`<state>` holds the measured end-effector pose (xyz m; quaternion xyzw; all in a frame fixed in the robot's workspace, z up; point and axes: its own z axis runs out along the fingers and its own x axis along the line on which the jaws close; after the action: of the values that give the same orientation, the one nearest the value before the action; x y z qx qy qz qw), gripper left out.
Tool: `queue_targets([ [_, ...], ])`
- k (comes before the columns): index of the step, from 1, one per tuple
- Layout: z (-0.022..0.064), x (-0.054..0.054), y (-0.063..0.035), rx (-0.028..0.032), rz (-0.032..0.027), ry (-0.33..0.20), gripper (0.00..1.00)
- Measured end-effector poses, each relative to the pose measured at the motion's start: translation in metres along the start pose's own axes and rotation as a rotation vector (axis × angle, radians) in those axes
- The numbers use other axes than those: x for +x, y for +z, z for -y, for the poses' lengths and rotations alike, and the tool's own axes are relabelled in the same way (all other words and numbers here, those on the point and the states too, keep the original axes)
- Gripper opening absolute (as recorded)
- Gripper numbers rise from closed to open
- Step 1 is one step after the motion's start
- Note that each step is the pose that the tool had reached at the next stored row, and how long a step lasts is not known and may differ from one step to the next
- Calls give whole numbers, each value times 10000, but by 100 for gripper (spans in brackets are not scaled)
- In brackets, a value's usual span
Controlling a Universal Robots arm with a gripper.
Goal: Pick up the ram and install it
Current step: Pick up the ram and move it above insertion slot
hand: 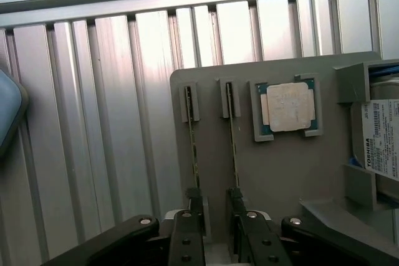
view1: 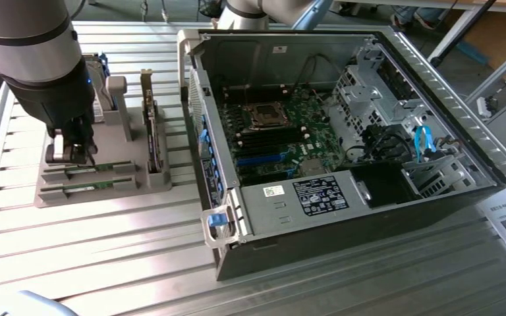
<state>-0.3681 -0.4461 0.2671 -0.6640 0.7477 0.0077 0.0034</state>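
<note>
Arm vertical — end effector (hand: 216, 196), fingers (hand: 194, 216) spread, over the ram (hand: 235, 154).

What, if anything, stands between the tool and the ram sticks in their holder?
Nothing visible. The open tool hangs close over the two ram sticks, which stand on edge in the gray holder, with nothing between them.

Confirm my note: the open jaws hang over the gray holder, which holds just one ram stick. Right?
Wrong on the count. The wrist view shows two ram sticks in the holder, one and another beside it, each standing in its own slot next to the CPU. The open jaws do hang over the holder.
</note>
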Motion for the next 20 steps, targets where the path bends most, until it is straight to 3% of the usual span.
queue_targets([
  [13, 0, 1, 1, -4, -2, -258, 30],
  [20, 1, 2, 45, 28, 2, -259, 30],
])
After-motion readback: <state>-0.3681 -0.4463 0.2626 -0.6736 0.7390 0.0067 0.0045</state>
